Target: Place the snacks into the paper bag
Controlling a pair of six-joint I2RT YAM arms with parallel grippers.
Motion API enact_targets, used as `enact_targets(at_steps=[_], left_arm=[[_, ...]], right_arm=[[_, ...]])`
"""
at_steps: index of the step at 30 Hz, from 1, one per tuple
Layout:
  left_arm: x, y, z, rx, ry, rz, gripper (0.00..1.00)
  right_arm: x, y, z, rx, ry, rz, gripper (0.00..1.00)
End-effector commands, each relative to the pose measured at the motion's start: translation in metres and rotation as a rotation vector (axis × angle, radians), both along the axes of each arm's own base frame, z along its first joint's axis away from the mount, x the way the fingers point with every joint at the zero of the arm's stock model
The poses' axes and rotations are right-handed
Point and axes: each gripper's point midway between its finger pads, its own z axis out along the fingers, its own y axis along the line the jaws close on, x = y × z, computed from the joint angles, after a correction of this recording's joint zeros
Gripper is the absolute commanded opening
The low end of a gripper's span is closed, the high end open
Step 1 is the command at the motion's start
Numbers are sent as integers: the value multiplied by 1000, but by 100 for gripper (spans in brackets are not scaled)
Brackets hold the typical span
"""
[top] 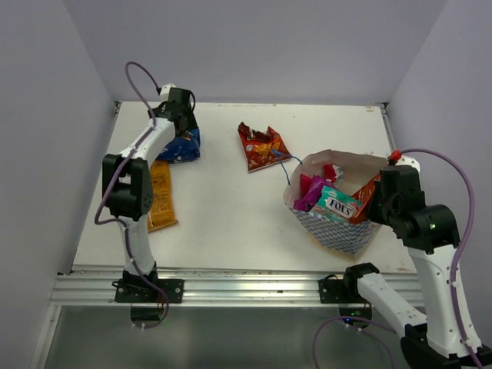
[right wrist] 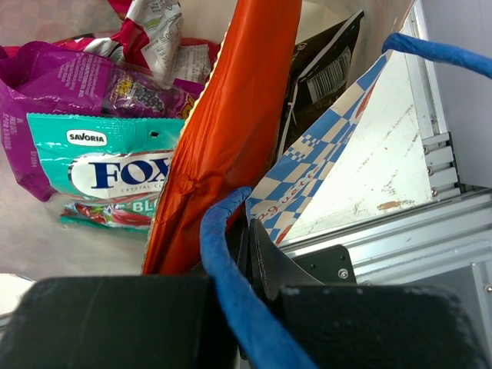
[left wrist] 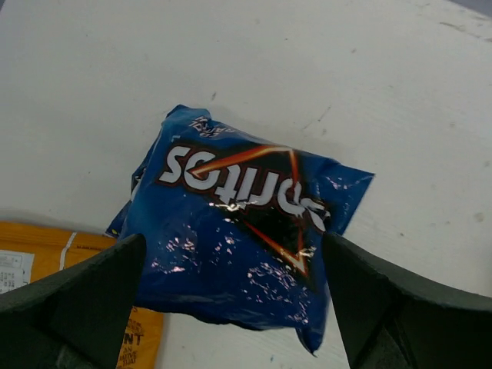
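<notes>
A blue Doritos packet [top: 187,148] lies at the table's back left. My left gripper [top: 183,132] is over it, open, with its fingers either side of the packet [left wrist: 231,231] in the left wrist view. The paper bag [top: 338,231] stands at the right. It holds a teal packet [right wrist: 108,165], a purple one [right wrist: 46,84], an orange-red one [right wrist: 231,131] and a dark one [right wrist: 319,69]. My right gripper [top: 378,192] is shut on the bag's right rim [right wrist: 323,169], and the blue handle [right wrist: 223,261] is draped over its fingers.
An orange packet [top: 160,196] lies flat by the left arm, also in the left wrist view [left wrist: 46,261]. A red crumpled packet [top: 261,146] lies at the back centre, left of the bag. The metal rail [top: 231,288] runs along the near edge.
</notes>
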Motion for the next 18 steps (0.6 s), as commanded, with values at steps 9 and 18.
enact_targets(at_steps=[9,18], left_arm=[[-15,49,-78,72,211,62,80],[-23,44,-62,47,173,17,0]], right_arm=[[6,-5,0,-25,17,-34,0],[12,3,-4,5,16,-10,0]])
